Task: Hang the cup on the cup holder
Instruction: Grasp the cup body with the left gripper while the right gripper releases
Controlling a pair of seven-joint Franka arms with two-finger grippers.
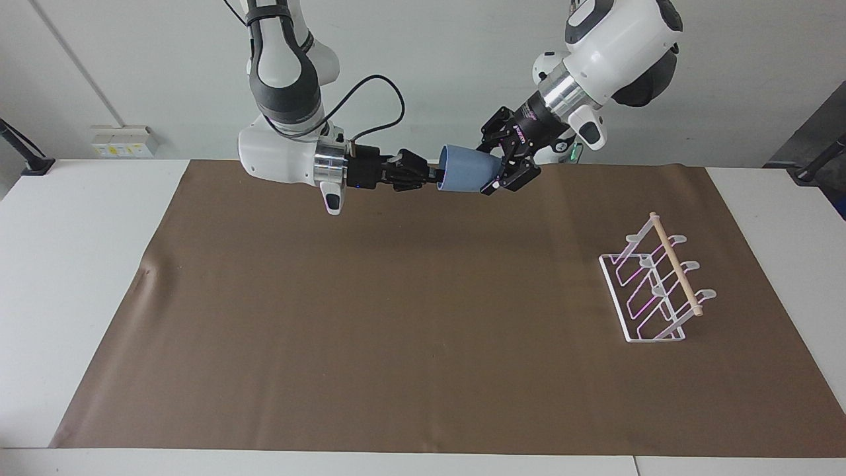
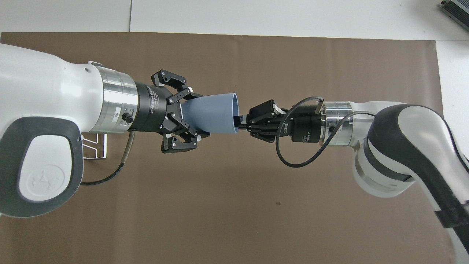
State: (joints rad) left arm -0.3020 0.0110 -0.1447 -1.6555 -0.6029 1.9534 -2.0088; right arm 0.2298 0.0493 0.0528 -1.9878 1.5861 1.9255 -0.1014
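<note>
cup is mid-handoff: left gripper fingers clamp its base, right gripper pinches the rim. judgement: right should let go first, then carry to the rack.

Even, bright indoor light, soft shadows, sharp frames

Diffuse light seems to come from above: the arms throw only a faint, broad shadow on the brown mat beneath them. The cup holder carries a slight pink-violet tint on its white wires, perhaps a colour fringe. Mild sheen sits on the white arm shells and metal collars. In the overhead view, the near arm housings look enlarged at the edges.
</note>
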